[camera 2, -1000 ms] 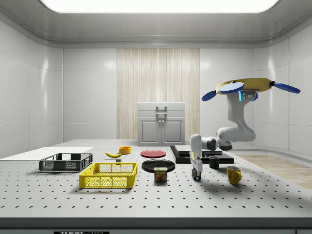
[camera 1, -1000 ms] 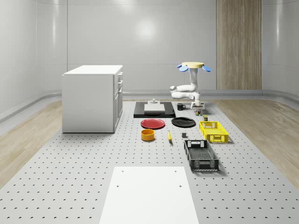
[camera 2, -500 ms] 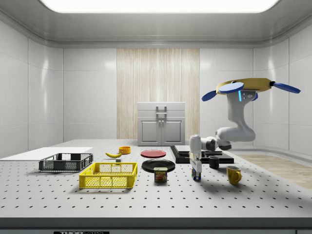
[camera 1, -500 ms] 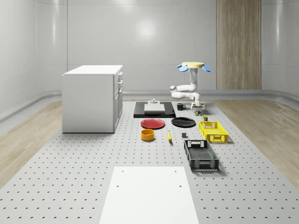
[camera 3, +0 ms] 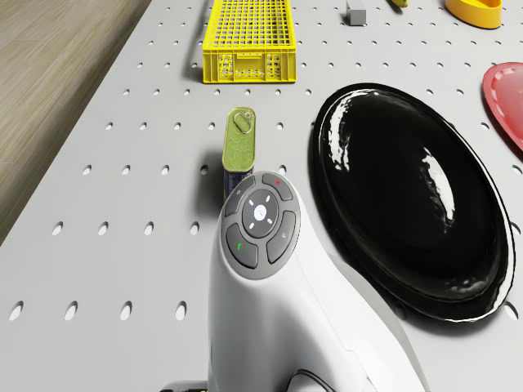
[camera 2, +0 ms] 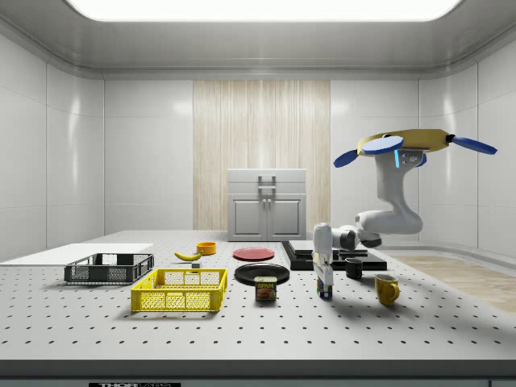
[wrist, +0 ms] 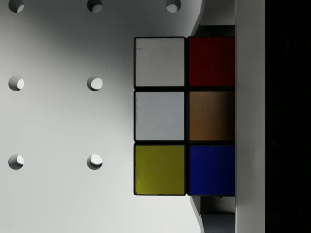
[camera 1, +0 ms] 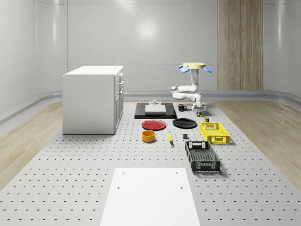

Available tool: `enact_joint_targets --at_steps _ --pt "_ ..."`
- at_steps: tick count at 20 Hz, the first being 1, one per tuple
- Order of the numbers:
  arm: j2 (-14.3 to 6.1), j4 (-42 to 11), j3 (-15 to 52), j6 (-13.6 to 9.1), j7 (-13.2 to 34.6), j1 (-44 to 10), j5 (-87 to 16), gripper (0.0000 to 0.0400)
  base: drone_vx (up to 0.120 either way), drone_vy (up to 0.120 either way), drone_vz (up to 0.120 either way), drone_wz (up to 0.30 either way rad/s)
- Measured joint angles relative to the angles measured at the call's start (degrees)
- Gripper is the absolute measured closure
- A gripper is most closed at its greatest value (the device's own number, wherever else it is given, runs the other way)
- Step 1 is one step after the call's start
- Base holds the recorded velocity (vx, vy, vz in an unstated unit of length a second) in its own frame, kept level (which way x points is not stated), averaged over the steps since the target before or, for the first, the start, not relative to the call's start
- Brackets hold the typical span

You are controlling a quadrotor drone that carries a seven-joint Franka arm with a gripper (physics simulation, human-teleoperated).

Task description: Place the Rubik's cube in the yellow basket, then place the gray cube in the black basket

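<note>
The Rubik's cube point(wrist: 160, 116) sits between the fingers of my gripper point(wrist: 214, 116), which is shut on it just above the perforated table. In the side view the gripper point(camera 2: 324, 274) points straight down with the cube point(camera 2: 325, 288) at its tip. The drone point(camera 1: 194, 66) hovers over the table's far right part, beyond the yellow basket point(camera 1: 215, 133). The black basket point(camera 1: 202, 157) lies nearer the camera. The small gray cube point(camera 1: 186, 137) rests on the table left of the yellow basket. In the drone view, the yellow basket point(camera 3: 245, 37) and gray cube point(camera 3: 355, 12) lie beyond the arm.
A spam can point(camera 3: 239, 143) stands close to the gripper, beside a black plate point(camera 3: 409, 188). A yellow mug point(camera 2: 386, 289) and a black mug point(camera 1: 182, 107) are nearby. Further off are a red plate point(camera 1: 154, 125), an orange bowl point(camera 1: 148, 136), a banana point(camera 1: 170, 137) and a white cabinet point(camera 1: 93, 99).
The arm's elbow has drawn in slightly and the gripper with the cube sits a touch higher. The drone and everything on the table stay where they were.
</note>
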Motion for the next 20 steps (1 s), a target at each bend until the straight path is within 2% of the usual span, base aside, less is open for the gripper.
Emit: enact_joint_targets --at_steps 7,13,18,20 --pt "-0.5 -0.5 2.8 -0.5 0.5 -0.3 2.8 0.0074 0.000 0.000 0.006 0.000" --pt "-0.9 -1.2 6.8 -1.3 1.1 -0.6 6.8 0.0075 0.000 0.000 0.120 0.000" --pt "-1.6 -1.3 8.2 -1.1 1.4 -0.9 8.3 0.0075 0.000 0.000 0.120 0.000" --pt "-1.9 -1.3 8.5 -0.9 1.5 -0.9 8.7 0.0075 0.080 0.000 0.120 0.000"
